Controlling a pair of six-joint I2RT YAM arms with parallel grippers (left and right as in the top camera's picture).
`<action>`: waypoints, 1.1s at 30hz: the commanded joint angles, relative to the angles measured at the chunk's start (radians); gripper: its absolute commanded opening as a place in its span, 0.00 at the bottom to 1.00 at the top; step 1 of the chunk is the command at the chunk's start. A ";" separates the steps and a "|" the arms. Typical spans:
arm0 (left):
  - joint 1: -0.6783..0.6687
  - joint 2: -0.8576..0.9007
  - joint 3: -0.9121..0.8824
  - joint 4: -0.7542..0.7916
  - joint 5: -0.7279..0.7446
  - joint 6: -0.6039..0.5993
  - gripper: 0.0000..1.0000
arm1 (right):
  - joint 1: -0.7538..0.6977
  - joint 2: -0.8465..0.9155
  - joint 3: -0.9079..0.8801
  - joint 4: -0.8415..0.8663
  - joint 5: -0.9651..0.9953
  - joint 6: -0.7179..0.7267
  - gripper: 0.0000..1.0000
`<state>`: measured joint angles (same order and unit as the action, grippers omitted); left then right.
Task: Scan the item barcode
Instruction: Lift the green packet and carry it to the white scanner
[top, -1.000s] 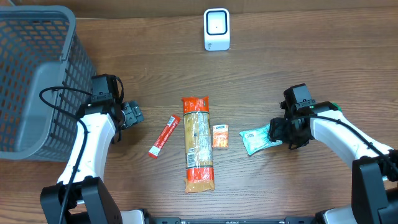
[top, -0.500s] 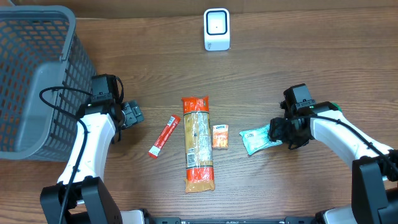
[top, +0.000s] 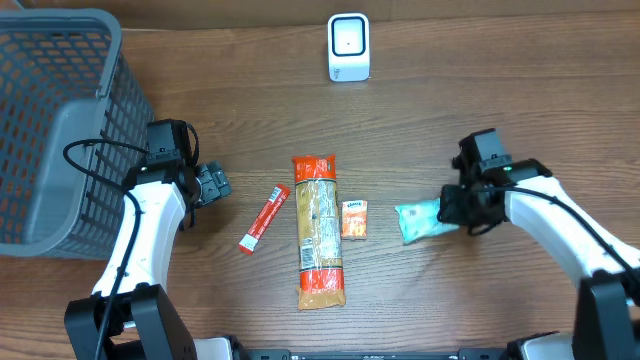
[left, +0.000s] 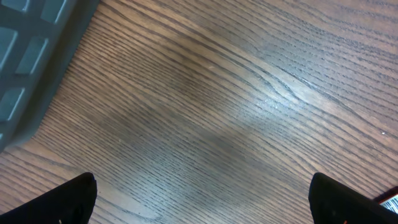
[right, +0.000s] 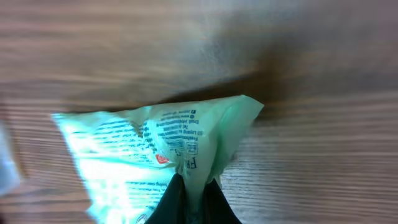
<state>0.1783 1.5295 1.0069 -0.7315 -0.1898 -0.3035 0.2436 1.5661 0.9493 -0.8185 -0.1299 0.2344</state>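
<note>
A light green packet (top: 418, 220) with dark print is held right of centre just above the wooden table. My right gripper (top: 452, 212) is shut on its right end. In the right wrist view the black fingertips (right: 177, 198) pinch a fold of the packet (right: 149, 143), with the gripper (right: 194, 190) closed tight on it. No barcode shows clearly on the packet. A small white scanner (top: 348, 47) stands at the back centre. My left gripper (top: 214, 184) hovers by the basket, open and empty; in its wrist view the gripper (left: 202, 196) frames only bare wood.
A grey mesh basket (top: 50, 130) fills the far left. In the middle lie a long orange pasta pack (top: 318, 230), a small orange box (top: 354, 219) and a red stick packet (top: 264, 218). The basket's corner (left: 25, 56) shows in the left wrist view.
My right gripper has closed on the green packet's end and shifted slightly right, lifting the packet with it. The left arm has not moved.
</note>
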 joint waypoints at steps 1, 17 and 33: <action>-0.003 -0.004 0.019 0.003 0.007 0.009 1.00 | 0.001 -0.112 0.112 0.002 -0.013 -0.026 0.04; -0.003 -0.004 0.019 0.003 0.007 0.009 1.00 | 0.005 -0.183 0.348 -0.153 -0.149 -0.113 0.04; -0.003 -0.004 0.019 0.003 0.007 0.009 1.00 | 0.102 0.126 1.065 -0.412 0.154 -0.110 0.04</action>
<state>0.1783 1.5295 1.0073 -0.7311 -0.1902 -0.3035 0.3061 1.5929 1.8404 -1.2095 -0.0967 0.1406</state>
